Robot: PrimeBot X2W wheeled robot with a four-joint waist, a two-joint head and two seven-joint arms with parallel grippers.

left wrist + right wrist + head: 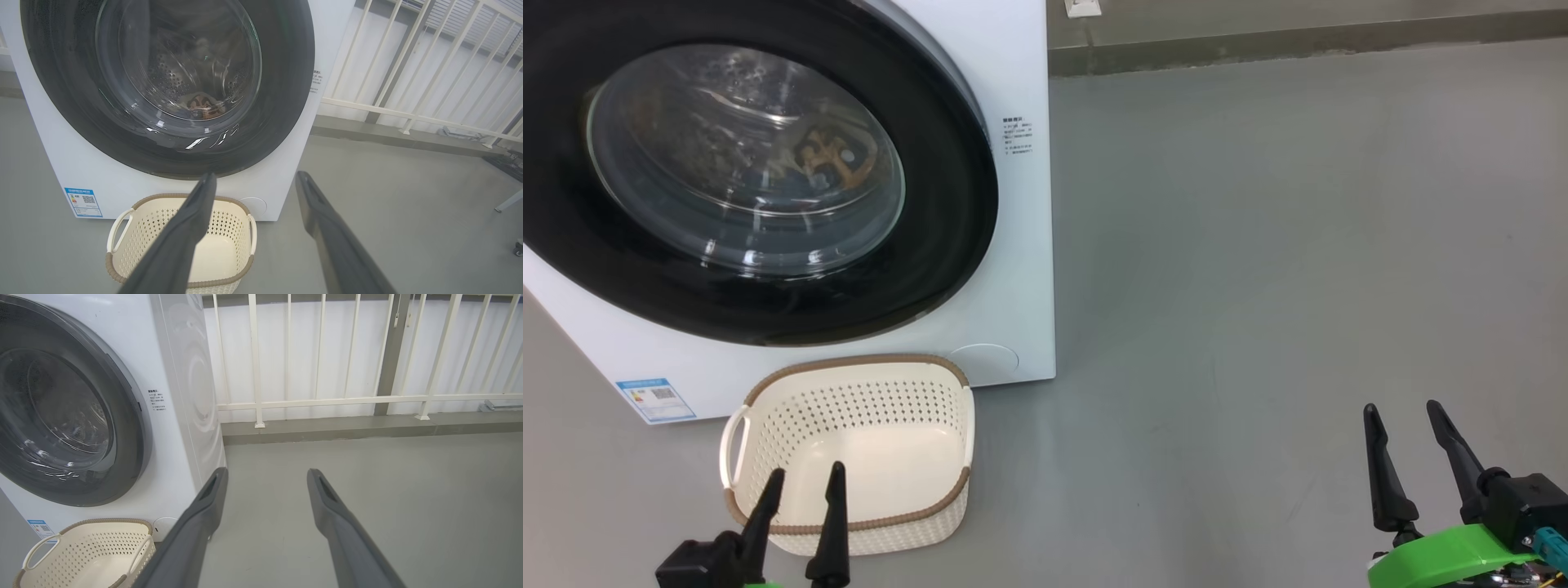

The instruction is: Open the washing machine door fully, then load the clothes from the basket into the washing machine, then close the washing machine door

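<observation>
Sitting before one washing machine (1013,310): one basket (915,523); left gripper (807,469), right gripper (1401,405) spread.

The washing machine (1025,278) has a smooth white body. The washing machine door (956,212) has a glossy black rim and clear glass. In front of the washing machine, the basket (866,400) is matt cream plastic, on smooth grey floor (1258,245).

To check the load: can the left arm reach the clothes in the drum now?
Probably not: the shut washing machine door stands between the open left tool and the clothes.
</observation>
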